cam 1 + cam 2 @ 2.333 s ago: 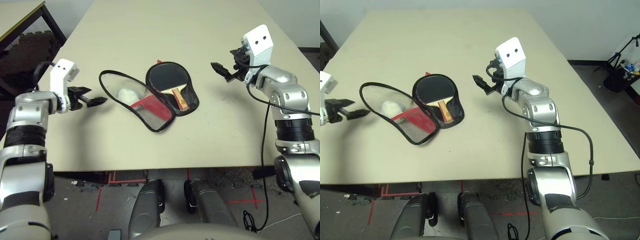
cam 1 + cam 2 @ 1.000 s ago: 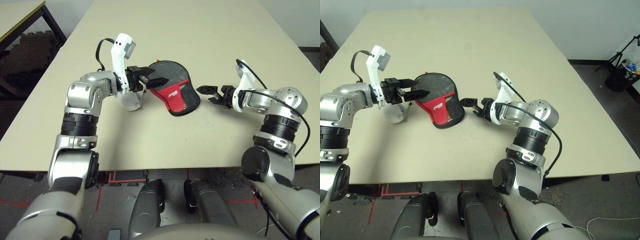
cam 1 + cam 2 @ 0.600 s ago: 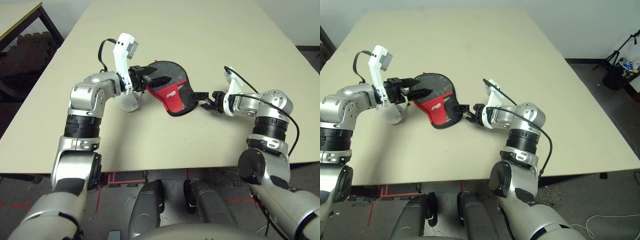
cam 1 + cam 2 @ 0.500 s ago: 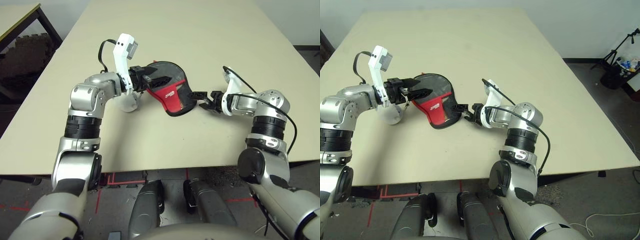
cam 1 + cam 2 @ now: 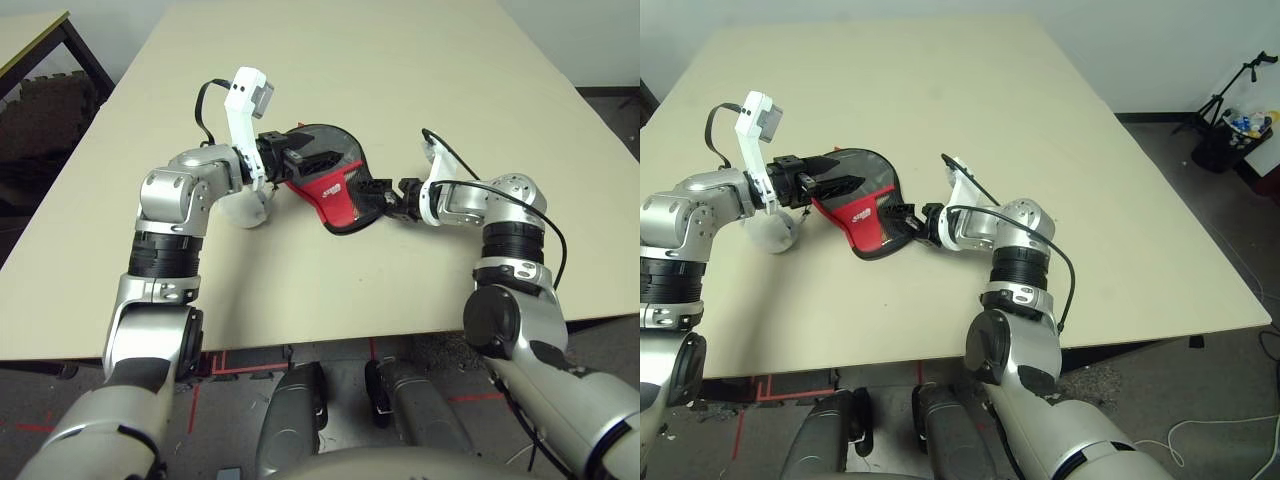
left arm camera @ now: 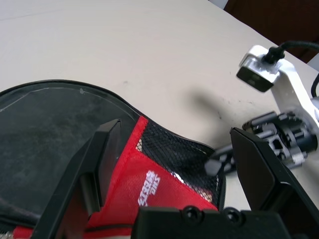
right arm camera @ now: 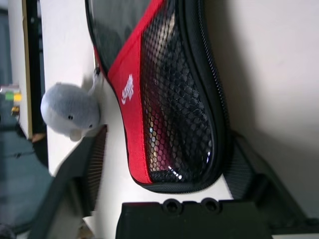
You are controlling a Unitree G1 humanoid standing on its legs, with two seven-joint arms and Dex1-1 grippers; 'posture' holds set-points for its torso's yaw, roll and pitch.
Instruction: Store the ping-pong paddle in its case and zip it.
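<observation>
Lying folded shut, case [image 5: 333,177] between two spread claws.

Beige table [image 5: 420,60]; grey floor [image 5: 1200,260] with red tape [image 5: 225,362]

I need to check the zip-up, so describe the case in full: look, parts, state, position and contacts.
The case is a flat, paddle-shaped fabric pouch, folded shut and lying on the table. Its top is a black panel, a red band with a white logo and a black mesh section, edged by a black zipper. The left gripper is open over its black panel; the right gripper is open at its mesh end. Whether either touches it, or how far it is zipped, cannot be told. A white plush ball sits beside it.
</observation>
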